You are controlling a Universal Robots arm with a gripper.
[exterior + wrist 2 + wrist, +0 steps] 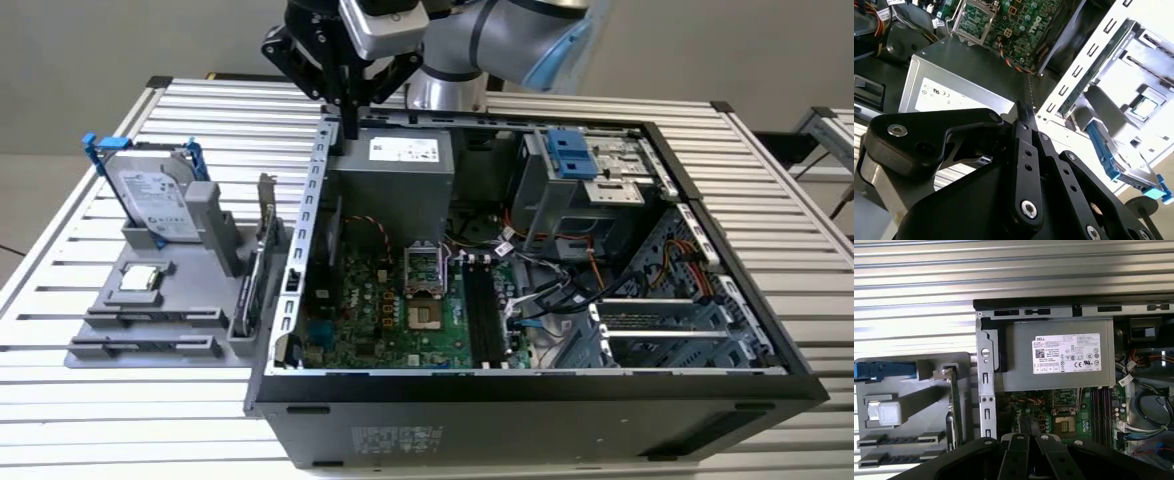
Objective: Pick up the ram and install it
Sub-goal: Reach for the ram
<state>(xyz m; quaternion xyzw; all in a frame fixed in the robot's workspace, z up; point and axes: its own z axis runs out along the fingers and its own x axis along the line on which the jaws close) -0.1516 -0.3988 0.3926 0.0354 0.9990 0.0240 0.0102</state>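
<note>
hovering shut and empty over the rim of the case [320, 200], the pincer [350, 128] is well apart from the ram [246, 295], which looks to stand on edge in the grey holder [214, 225] on the bench [120, 420]; it'd want opening, squaring to the stick, gripping mid-length.

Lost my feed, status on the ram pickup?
End effector shut, empty, above case wall by power supply; ram in grey fixture, untouched; dark card close beside it.

arm [514, 40]: silver with blue joint caps, enters at top centre of the exterior view | gripper [350, 125]: black, pointing straight down, upper centre-left of that frame | fingers [1023, 125]: pressed together in the second wrist view, nothing between them
</note>
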